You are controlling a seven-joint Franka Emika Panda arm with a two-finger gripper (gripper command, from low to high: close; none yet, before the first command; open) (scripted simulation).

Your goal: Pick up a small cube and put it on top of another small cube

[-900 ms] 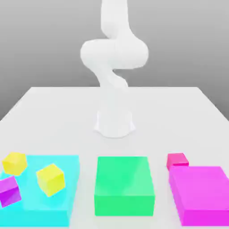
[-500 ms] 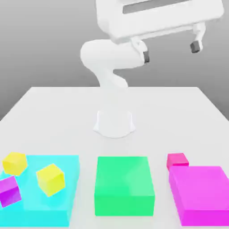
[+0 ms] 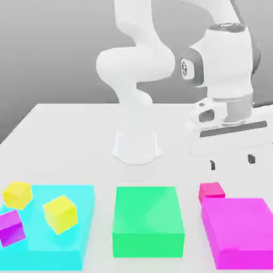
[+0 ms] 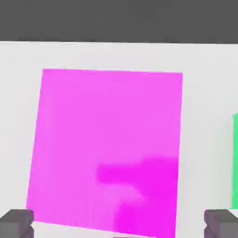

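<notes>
The small pink cube [image 3: 211, 191] sits on the white surface [image 3: 69, 138], touching or just beside the far edge of the big magenta flat block [image 3: 242, 231] at the exterior view's right. The gripper [image 3: 231, 162] hangs above it with its fingers spread wide and nothing between them, the cube lying below and a little toward the exterior view's left of the midpoint. In the hand view the two dark fingertips [image 4: 16, 222] frame the magenta block [image 4: 107, 148], with a sliver of pink at the frame's edge between them. This looks like the approach step before the grasp: next the gripper should centre over the pink cube, descend around it without catching the magenta block, and close. The pale yellow cube [image 3: 60, 213] rests tilted on the cyan block [image 3: 80, 234] well away at the exterior view's left, near a deeper-yellow cube [image 3: 17, 194] and a purple cube [image 3: 10, 227]; a green block [image 3: 148, 221] lies between.
</notes>
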